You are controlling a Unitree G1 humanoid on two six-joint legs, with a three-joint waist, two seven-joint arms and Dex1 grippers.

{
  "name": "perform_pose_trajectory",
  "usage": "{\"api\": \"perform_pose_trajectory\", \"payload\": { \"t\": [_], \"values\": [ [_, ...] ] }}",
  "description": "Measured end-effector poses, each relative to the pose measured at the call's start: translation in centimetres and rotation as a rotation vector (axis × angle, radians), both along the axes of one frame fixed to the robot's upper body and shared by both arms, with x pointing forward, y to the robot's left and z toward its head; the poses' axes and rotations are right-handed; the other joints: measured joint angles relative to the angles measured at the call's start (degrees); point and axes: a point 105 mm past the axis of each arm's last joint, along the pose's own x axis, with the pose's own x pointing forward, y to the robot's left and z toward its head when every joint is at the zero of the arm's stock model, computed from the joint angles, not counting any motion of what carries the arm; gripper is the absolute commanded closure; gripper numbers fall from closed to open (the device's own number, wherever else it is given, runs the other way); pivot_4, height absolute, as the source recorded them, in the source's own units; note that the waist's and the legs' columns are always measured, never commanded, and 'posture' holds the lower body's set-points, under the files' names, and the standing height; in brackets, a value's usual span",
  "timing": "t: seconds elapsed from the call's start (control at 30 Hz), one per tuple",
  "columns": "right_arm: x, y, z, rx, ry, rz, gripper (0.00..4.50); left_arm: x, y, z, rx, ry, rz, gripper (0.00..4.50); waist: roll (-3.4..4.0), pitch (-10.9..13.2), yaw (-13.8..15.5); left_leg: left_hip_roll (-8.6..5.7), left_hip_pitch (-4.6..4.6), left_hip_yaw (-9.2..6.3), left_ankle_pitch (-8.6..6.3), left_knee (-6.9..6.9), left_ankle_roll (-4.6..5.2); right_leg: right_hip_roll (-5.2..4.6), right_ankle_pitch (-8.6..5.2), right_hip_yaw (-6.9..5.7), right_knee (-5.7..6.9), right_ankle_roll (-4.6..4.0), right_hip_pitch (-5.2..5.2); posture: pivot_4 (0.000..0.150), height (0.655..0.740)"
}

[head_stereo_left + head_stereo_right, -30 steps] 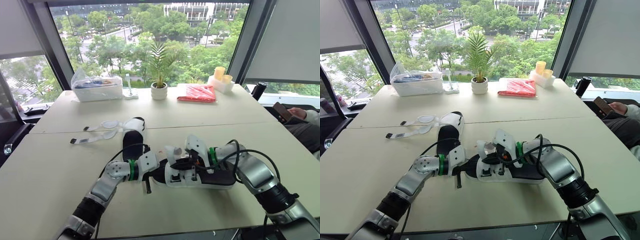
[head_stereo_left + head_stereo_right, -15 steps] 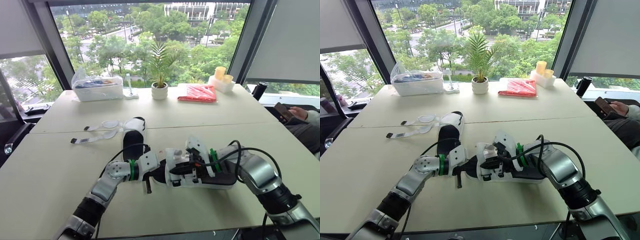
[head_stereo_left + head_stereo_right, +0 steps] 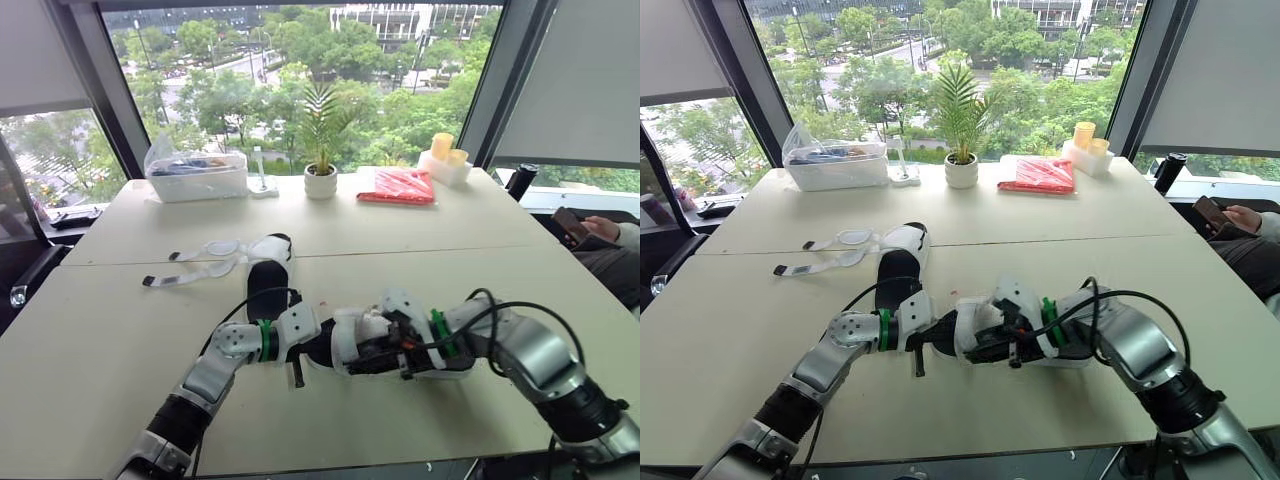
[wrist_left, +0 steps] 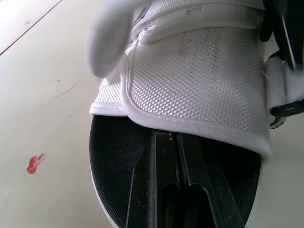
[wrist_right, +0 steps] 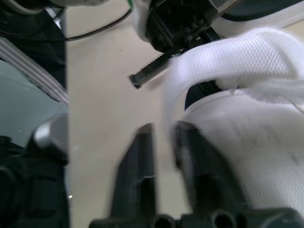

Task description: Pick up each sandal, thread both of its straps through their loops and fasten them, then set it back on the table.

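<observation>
Near sandal (image 3: 352, 335): it lies on its sole at the front middle of the table (image 3: 120, 340), between the two grippers, with a white upper over a black footbed.
Left gripper (image 4: 176, 137): the fingers are drawn together and laid along the footbed at the sandal's nearer end, with the tips under the edge of the white upper. It looks to be steadying the shoe, not lifting it.
Right gripper (image 5: 164, 130): it reaches in over the upper from the other side. The fingers are parted with bare table between them, and I see nothing clamped.
White strap (image 5: 213, 57): it arcs loose just past those fingers. I can't tell if it is through its loop.
Far sandal (image 3: 268, 270): it sits further back, its near end close behind the left gripper, with its straps (image 3: 205, 260) splayed flat and undone.
Progress: early, I'd judge. The near sandal is mid-fastening, and the far one has the whole job left.
</observation>
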Motion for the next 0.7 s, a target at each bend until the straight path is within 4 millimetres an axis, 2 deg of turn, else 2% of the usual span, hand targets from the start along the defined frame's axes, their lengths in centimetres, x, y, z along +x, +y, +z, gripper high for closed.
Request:
{"api": "perform_pose_trajectory", "payload": {
  "t": [0.13, 0.27, 0.4, 0.53, 0.7],
  "values": [
    [-1.0, -1.5, 1.7, 0.013, 0.019, -0.027, 0.05, 0.0, 0.0, 0.0, -0.002, 0.0, 0.002, 4.5, -0.01, 0.01, 0.1, 0.0, -0.02, 0.0, 0.0, 0.0, 0.0, -0.01, -0.01, 0.0, -0.02, -0.01, 0.0, 0.15, 0.74],
    [-2.2, -3.1, 3.0, 0.023, 0.034, -0.088, 0.05, 0.0, -0.1, 0.0, -0.004, 0.001, 0.002, 4.5, -0.03, 0.0, 0.14, 0.01, -0.02, 0.0, -0.01, -0.01, 0.02, -0.02, -0.03, -0.02, -0.03, -0.02, 0.01, 0.15, 0.74],
    [-3.8, -3.6, 0.2, 0.029, 0.141, -0.148, 0.05, 0.0, -0.2, 0.0, -0.006, 0.002, 0.001, 4.5, -0.05, 0.0, 0.31, 0.01, -0.03, 0.01, -0.02, 0.01, 0.03, -0.04, -0.04, -0.01, -0.04, -0.03, 0.01, 0.15, 0.74],
    [-4.0, -3.2, -2.8, 0.047, 0.143, -0.215, 0.05, 0.1, -0.2, -0.1, -0.007, 0.002, 0.001, 4.5, -0.04, -0.01, 0.32, 0.01, -0.02, 0.03, -0.01, 0.05, 0.03, -0.04, -0.04, 0.0, -0.02, -0.03, 0.02, 0.15, 0.74],
    [-2.9, -2.3, -3.5, 0.099, 0.043, -0.257, 0.05, 0.1, -0.2, -0.1, -0.009, 0.0, -0.001, 4.5, -0.04, 0.0, 0.44, 0.01, -0.01, 0.02, -0.01, 0.09, 0.03, -0.02, -0.04, -0.01, -0.01, -0.02, 0.03, 0.15, 0.74]
  ]
}}
